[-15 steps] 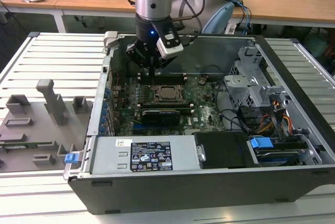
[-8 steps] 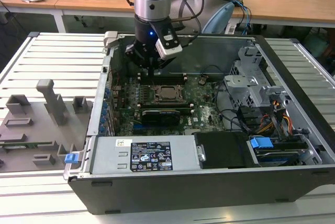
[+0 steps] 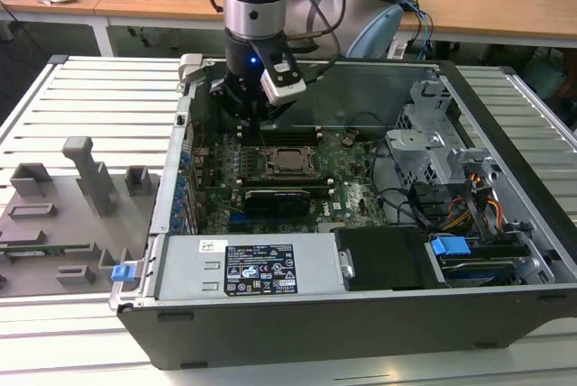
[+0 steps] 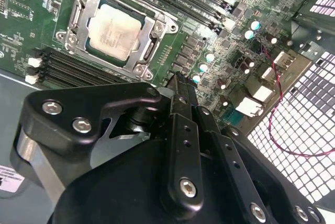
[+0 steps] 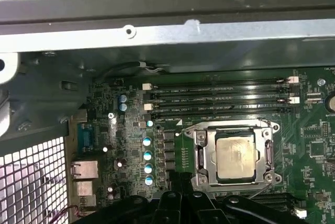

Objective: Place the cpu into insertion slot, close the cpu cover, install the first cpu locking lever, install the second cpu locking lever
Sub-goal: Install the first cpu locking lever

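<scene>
Both jaws tight together, empty, near the cpu within its flat-lying cpu cover.

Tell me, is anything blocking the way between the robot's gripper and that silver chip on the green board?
Nothing visible does. In the second wrist view the gripper hangs just above the green board, beside the cpu, which lies framed by the cpu cover; only open air lies between them.

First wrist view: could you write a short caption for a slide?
The cpu sits framed by the cpu cover on the green motherboard, gripper close beside it.
</scene>
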Robot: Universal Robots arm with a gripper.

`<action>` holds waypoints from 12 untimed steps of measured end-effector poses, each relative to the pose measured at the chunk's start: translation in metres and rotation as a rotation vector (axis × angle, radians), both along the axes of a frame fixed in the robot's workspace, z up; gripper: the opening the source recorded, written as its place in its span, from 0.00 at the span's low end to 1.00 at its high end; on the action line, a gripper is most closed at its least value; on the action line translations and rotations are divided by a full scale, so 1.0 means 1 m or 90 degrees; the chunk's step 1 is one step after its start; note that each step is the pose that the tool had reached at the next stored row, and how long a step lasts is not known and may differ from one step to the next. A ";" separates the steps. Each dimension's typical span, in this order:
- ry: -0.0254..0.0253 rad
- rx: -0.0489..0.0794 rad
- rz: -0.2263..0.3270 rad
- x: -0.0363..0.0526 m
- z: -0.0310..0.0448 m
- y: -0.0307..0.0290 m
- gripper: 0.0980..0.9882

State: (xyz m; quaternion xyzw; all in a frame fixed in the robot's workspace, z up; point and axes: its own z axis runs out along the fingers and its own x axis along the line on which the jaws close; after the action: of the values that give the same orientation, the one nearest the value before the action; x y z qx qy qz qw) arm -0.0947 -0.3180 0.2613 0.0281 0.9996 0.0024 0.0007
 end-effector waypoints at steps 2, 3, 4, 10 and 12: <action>-0.0014 0.000 0.002 -0.0025 -0.0015 0.0009 0.01; -0.0020 0.000 0.002 -0.0034 -0.0020 0.0012 0.01; -0.0024 0.000 0.003 -0.0044 -0.0025 0.0016 0.01; -0.0042 0.000 0.007 -0.0064 -0.0049 0.0125 0.01; -0.0045 0.000 0.009 -0.0068 -0.0051 0.0154 0.01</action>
State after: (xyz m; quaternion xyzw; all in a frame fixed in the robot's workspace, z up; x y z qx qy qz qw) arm -0.1015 -0.3025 0.2562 0.0213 0.9998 0.0025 0.0042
